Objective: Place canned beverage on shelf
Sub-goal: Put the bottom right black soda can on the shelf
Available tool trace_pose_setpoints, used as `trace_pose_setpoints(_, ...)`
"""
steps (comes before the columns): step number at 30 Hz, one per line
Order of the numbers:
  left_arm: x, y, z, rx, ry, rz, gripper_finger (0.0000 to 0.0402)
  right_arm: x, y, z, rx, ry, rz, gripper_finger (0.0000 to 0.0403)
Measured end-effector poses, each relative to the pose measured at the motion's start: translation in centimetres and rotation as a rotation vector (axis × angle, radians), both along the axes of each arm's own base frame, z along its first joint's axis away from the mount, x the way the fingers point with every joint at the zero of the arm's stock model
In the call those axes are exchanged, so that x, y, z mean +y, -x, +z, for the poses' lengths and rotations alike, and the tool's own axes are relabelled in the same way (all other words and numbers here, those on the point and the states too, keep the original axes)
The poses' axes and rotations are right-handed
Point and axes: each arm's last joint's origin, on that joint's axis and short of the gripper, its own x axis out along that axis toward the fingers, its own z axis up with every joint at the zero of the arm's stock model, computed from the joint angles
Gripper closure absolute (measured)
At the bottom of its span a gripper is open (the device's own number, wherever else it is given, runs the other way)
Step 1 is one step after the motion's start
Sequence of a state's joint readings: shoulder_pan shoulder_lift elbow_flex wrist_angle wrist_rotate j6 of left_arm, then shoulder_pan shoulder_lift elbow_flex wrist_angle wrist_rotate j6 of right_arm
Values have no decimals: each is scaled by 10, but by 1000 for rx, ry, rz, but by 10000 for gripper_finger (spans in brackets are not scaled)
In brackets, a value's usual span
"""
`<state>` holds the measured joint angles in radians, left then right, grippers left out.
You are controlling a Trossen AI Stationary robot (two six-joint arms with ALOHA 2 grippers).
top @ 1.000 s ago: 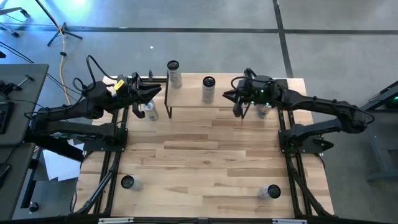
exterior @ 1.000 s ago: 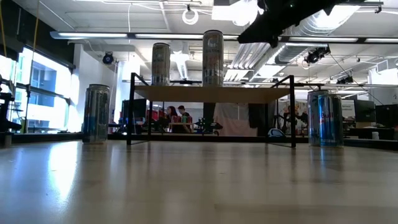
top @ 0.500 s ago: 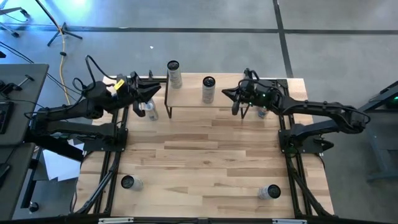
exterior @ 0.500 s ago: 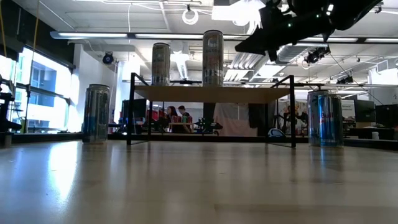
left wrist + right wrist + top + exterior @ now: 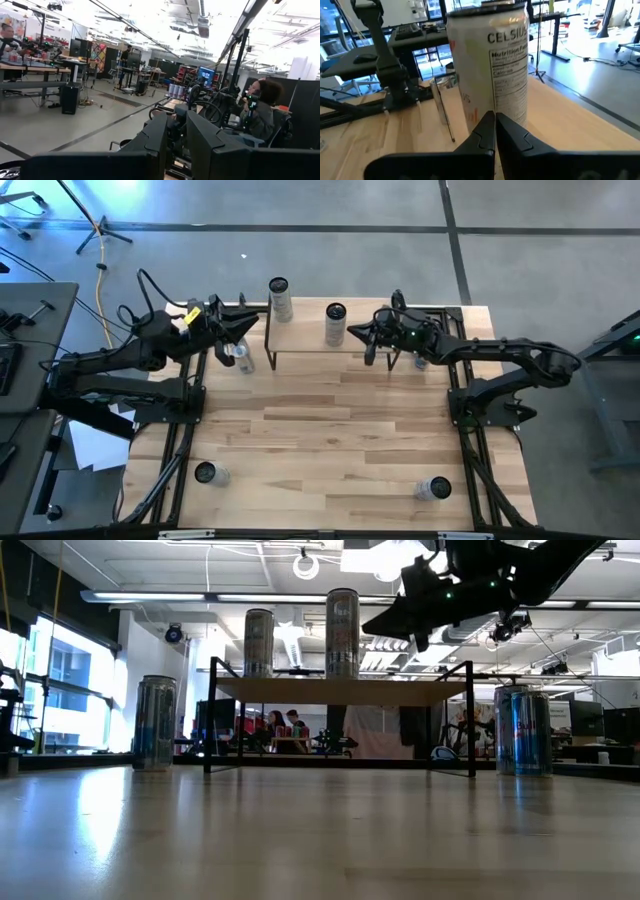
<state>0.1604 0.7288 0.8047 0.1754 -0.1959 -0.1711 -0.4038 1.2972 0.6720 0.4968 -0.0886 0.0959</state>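
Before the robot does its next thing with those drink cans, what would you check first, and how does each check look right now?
1. Two cans stand upright on the shelf: ok.
2. Bare board on the shelf for another can: ok.
3. Right gripper empty, fingers shut, above the shelf beside a can: ok.
4. Whether the right gripper touches that white can: cannot tell.
5. Left gripper at the shelf's left end, over a can on the table; holding anything: cannot tell.
6. Cans remaining on the table: not ok, some still off the shelf.
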Motion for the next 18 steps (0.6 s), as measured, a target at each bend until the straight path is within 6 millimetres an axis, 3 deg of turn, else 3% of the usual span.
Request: trace_pose_setpoints(18, 1, -1, -3, 29, 13, 28, 353, 0, -1, 5, -54, -15, -2, 403)
